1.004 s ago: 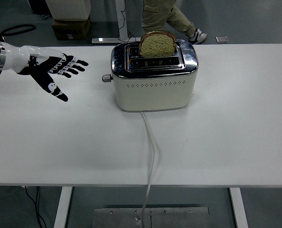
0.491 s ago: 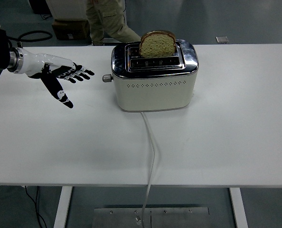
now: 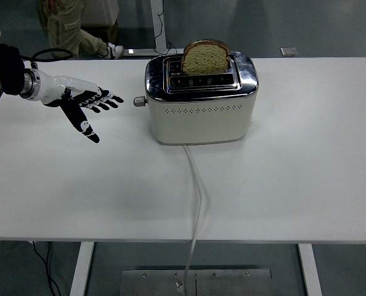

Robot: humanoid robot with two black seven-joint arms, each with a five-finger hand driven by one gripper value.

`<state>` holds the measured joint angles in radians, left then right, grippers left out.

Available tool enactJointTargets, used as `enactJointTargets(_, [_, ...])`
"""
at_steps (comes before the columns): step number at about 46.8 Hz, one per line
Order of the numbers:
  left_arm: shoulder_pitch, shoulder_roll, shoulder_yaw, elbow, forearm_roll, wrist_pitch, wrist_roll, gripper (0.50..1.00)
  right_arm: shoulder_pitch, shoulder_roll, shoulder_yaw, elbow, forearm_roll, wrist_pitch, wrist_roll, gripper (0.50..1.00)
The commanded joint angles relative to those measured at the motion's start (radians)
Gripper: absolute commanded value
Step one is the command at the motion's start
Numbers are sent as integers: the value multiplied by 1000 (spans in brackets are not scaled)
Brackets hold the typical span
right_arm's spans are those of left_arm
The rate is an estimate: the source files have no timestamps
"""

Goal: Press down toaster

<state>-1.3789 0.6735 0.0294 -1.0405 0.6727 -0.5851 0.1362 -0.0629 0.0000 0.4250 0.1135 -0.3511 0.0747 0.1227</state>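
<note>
Writing: none legible on any item.
Toaster (image 3: 200, 108): cream body, rounded corners, row of small vent holes, shiny chrome top; stands at the far middle of the white tabletop (image 3: 306, 172).
Lever (image 3: 138, 101): small round knob on its left end.
Bread (image 3: 204, 58): brown slice upright in the slot.
Cord (image 3: 198, 203): white, trailing off the near edge.
Left robot hand (image 3: 84, 102): released, fingers spread, near the lever, not touching.

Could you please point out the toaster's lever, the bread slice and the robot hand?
lever (image 3: 138, 101), head view, its knob.
bread slice (image 3: 204, 58), head view, its face.
left robot hand (image 3: 84, 105), head view, its palm.
</note>
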Motion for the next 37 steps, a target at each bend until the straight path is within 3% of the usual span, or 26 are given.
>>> enactJointTargets(1, [-3, -12, 0, 8, -1, 1, -1, 1000, 0, 0, 0, 0, 0, -1, 0, 1000])
enactJointTargets(21, [-8, -75, -2, 48, -1, 4, -1, 1000, 0, 0, 0, 0, 0, -1, 0, 1000])
enactJointTargets(37, [-9, -83, -2, 48, -2, 10, -1, 1000, 0, 0, 0, 0, 0, -1, 0, 1000])
